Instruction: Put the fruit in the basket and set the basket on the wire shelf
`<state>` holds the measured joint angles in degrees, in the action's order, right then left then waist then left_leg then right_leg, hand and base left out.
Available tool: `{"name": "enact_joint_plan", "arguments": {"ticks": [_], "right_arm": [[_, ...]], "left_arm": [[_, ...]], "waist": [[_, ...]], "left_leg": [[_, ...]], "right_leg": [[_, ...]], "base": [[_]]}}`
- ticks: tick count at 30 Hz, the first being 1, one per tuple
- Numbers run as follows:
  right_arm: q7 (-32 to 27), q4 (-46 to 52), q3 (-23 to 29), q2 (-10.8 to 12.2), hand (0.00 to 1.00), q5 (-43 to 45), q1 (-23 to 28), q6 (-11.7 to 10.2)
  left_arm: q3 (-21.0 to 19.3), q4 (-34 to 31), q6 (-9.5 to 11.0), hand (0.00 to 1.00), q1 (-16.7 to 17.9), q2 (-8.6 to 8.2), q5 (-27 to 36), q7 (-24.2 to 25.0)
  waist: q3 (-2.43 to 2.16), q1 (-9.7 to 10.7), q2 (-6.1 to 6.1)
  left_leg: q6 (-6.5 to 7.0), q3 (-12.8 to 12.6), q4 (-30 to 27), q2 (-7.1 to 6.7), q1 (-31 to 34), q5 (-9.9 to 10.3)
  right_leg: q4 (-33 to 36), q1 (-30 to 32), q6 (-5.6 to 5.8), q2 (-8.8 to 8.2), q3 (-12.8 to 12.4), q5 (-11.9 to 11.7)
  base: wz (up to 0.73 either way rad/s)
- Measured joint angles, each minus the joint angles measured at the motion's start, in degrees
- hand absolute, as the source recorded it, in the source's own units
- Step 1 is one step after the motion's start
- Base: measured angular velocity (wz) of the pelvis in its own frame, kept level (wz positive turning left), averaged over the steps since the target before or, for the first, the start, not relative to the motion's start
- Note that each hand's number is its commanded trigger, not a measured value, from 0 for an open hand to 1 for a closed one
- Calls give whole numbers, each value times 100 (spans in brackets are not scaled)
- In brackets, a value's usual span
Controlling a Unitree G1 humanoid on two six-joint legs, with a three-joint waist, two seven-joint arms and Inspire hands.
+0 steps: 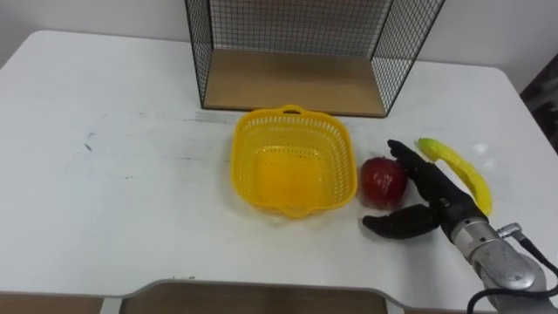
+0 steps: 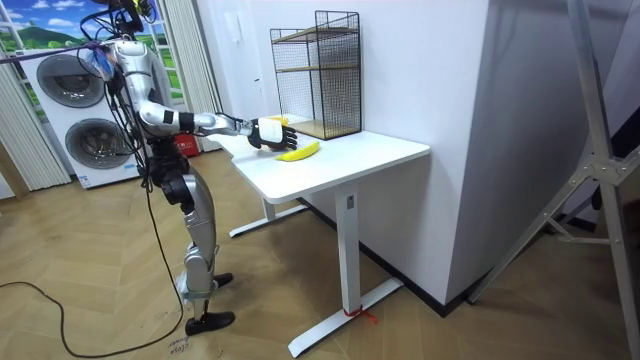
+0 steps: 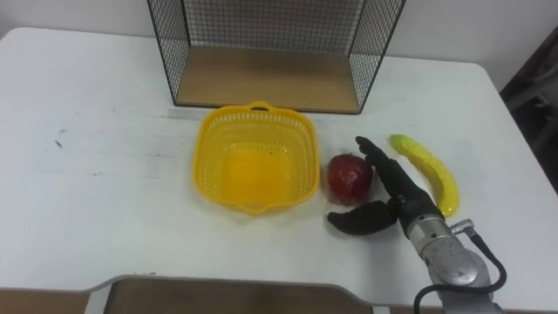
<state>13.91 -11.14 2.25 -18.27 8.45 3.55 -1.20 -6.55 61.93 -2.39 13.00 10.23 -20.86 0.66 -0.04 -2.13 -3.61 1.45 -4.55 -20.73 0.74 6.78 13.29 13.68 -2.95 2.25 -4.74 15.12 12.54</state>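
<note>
A yellow plastic basket (image 1: pixel 293 162) (image 3: pixel 255 160) sits empty on the white table (image 1: pixel 105 148), just in front of the wire shelf (image 1: pixel 301 52) (image 3: pixel 270 48). A red apple (image 1: pixel 383 179) (image 3: pixel 350 175) lies right of the basket. A yellow banana (image 1: pixel 458 171) (image 3: pixel 425 170) lies further right. My right hand (image 1: pixel 425 202) (image 3: pixel 391 199) is open beside the apple, fingers straight behind it and thumb spread in front; the apple sits between them, touching or nearly so. In the room view I stand at the table's long front side with my right hand (image 2: pixel 264 132) beside the banana (image 2: pixel 298 152).
The wire shelf has a wooden bottom board (image 1: pixel 292 83) and an open front facing me. A dark board edge (image 1: pixel 253 298) lies along the near table rim. The table's left half is bare. Washing machines (image 2: pixel 75 120) stand behind me.
</note>
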Motion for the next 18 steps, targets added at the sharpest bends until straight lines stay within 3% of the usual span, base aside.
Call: {"name": "enact_joint_plan", "arguments": {"ticks": [1, 2, 3, 4, 18], "right_arm": [[0, -12, -1, 0, 0, 22, 1, 0], [-4, -43, -5, 5, 22, 58, 0, -4], [-4, -54, -14, 9, 84, 94, -1, -4], [-4, -59, -19, 9, 100, 105, -1, -4], [-280, -160, 125, 10, 100, 183, -69, 9]], "left_arm": [[0, 0, -1, 0, -5, 0, 2, 0], [1, -4, -4, 0, -16, 1, 2, 0], [-1, -6, -5, 0, -22, 2, 1, -1], [0, -6, -5, 0, -22, 2, 1, -1], [3, -3, -27, 0, -18, 3, 57, -6]], "waist": [[-7, 3, 9], [-14, -5, 19], [-15, -9, 22], [-15, -11, 22], [11, -31, -21]], "left_leg": [[1, -1, -1, -1, -4, 0], [2, 1, -2, -5, -13, 1], [3, 2, -2, -6, -20, 1], [3, 4, -2, -6, -23, 1], [2, 42, 2, -17, -6, 2]], "right_leg": [[0, -5, 2, 0, 4, -3], [0, -18, 4, -1, 6, -5], [0, -26, 6, -1, 2, -6], [0, -28, 7, -1, 1, -7], [-14, -16, 7, 5, 12, -7]], "base": [[0], [0], [0], [0], [0]]}}
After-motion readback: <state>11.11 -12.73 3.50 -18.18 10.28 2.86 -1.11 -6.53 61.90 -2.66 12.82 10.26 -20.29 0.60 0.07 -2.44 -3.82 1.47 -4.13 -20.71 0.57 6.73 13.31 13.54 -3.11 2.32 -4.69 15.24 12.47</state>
